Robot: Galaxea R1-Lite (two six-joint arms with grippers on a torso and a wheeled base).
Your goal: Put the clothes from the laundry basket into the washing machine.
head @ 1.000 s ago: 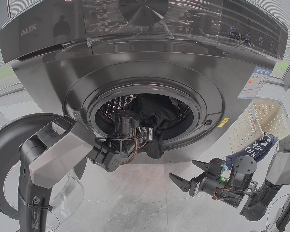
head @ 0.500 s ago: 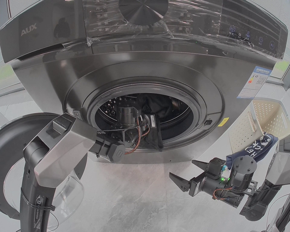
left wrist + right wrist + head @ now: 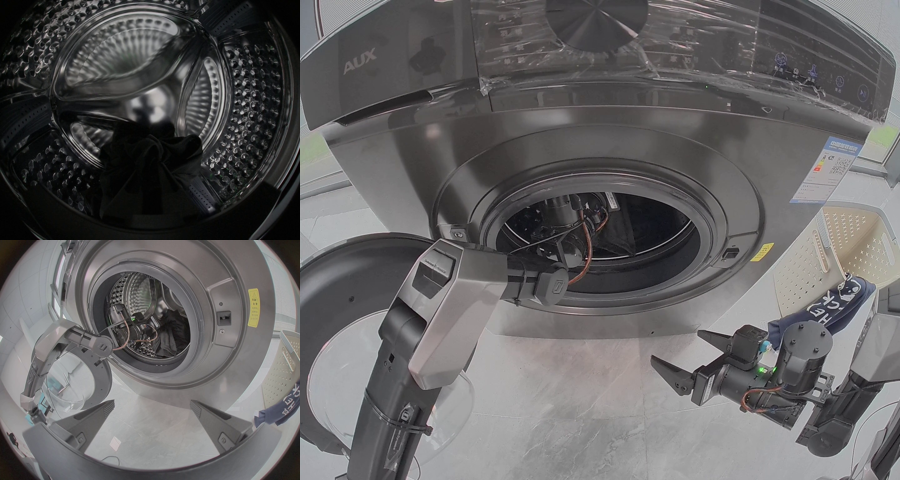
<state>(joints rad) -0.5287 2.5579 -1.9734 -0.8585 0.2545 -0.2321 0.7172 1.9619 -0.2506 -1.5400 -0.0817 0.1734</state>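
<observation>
Dark grey steel front of the washing machine (image 3: 600, 137), with its round door (image 3: 337, 281) swung open on my left side. Clear plastic film (image 3: 675, 44) covers the control panel along the top.

Left arm goes in through the opening. The left tool (image 3: 153, 330) is inside the drum (image 3: 250, 93), above the lower lip of the opening. A black garment (image 3: 170, 333) sits right at the end of it. The tool is nearly closed, pinching the cloth that covers its end.

In the left wrist view the black garment is a bunched, knotted-looking mass low in the middle, with the dimpled drum wall and back plate around and behind it. Whether it hangs or rests on the drum floor, I cannot tell. In the head view it lies wholly within the opening, and nothing trails over the rim.

Right tool (image 3: 677, 348) is outside the machine, low and to the right of the opening, over the pale marbled floor (image 3: 581, 387). It is spread wide, holds nothing and points toward the machine front.

Laundry basket (image 3: 850, 250) is cream perforated plastic, standing on the right just beside the machine's corner. A navy garment (image 3: 837, 306) with white lettering is draped over its near rim, close behind the right wrist.

A yellow warning sticker (image 3: 253, 307) is beside the door latch on the right of the opening. A blue-and-white energy label (image 3: 828, 169) is higher up on the same side.
</observation>
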